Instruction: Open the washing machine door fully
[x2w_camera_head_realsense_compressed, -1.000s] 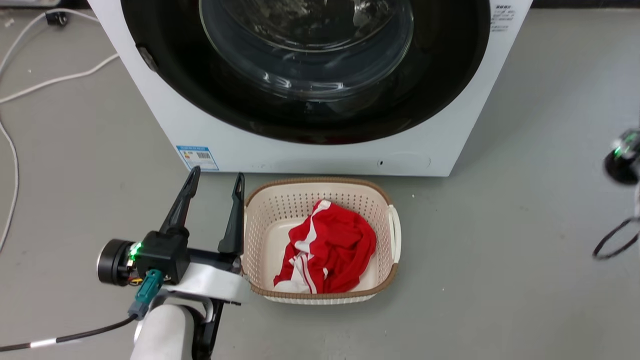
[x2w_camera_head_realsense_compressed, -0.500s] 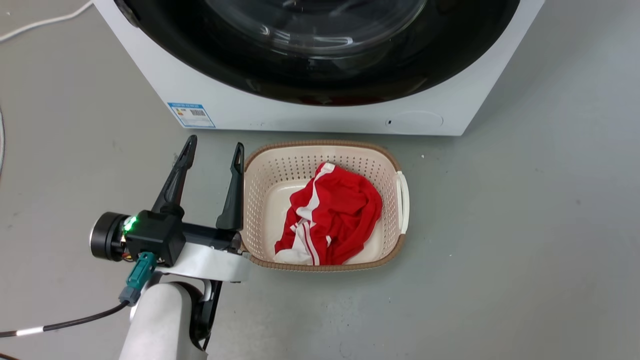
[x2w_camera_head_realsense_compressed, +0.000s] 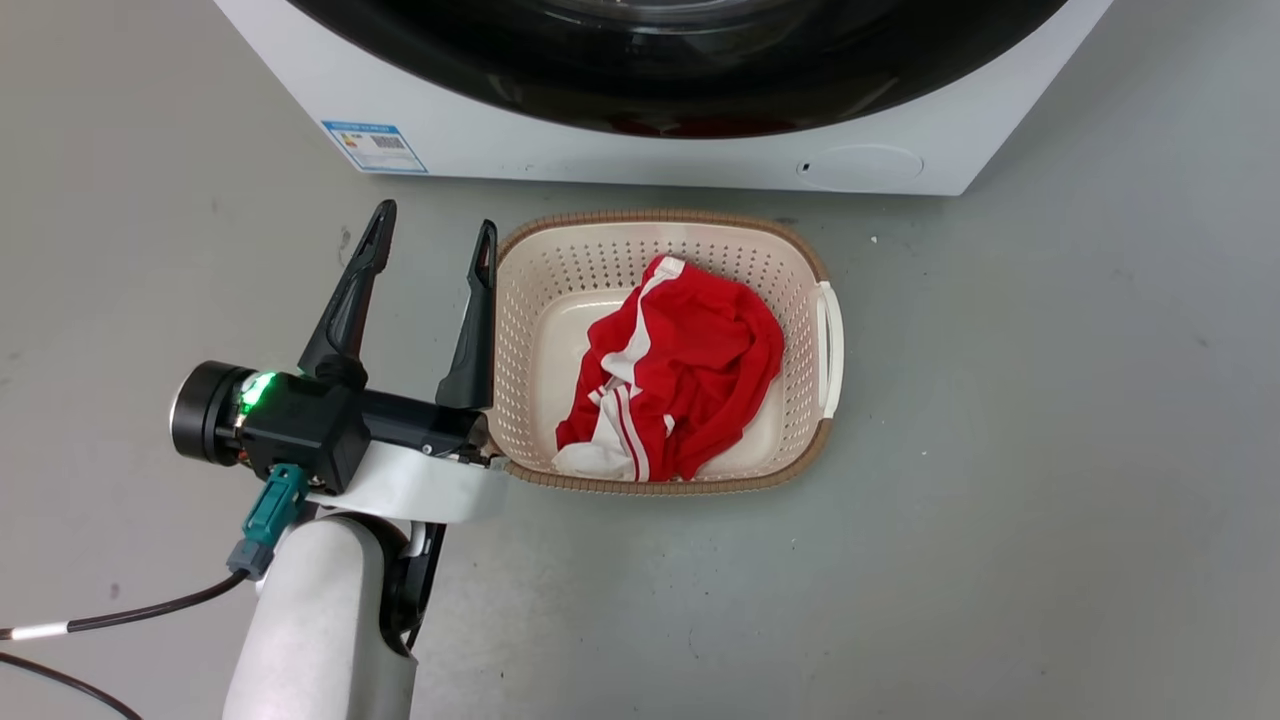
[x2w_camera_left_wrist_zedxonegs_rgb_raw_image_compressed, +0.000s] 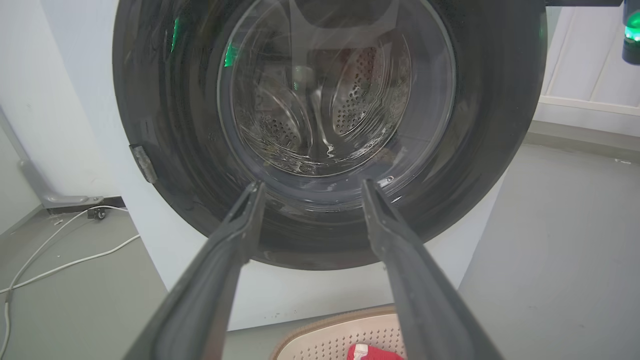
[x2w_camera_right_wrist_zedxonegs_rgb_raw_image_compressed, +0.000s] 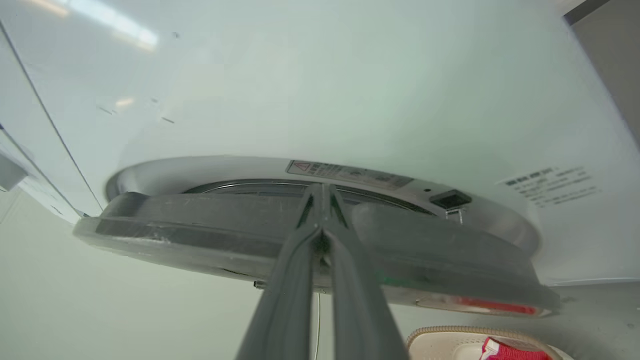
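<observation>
the white boxy front-loading washing machine is standing on the grey floor, and its large round glossy black door with the bulging clear glass bowl is sitting on the front of the machine, seeming a little ajar: a small dark latch slot of the machine is showing behind its rim

the right gripper is reaching with its fingers pressed together, tips at that rim, i think to hook the edge and pull it away from the machine; if they are touching it, i cannot tell

the left gripper is hovering in front of the machine, fingers spread wide and holding nothing, probably waiting free

a beige perforated plastic basket with a red and white garment is lying just in front of the machine, low enough, i judge, for the door to be swinging over it
</observation>
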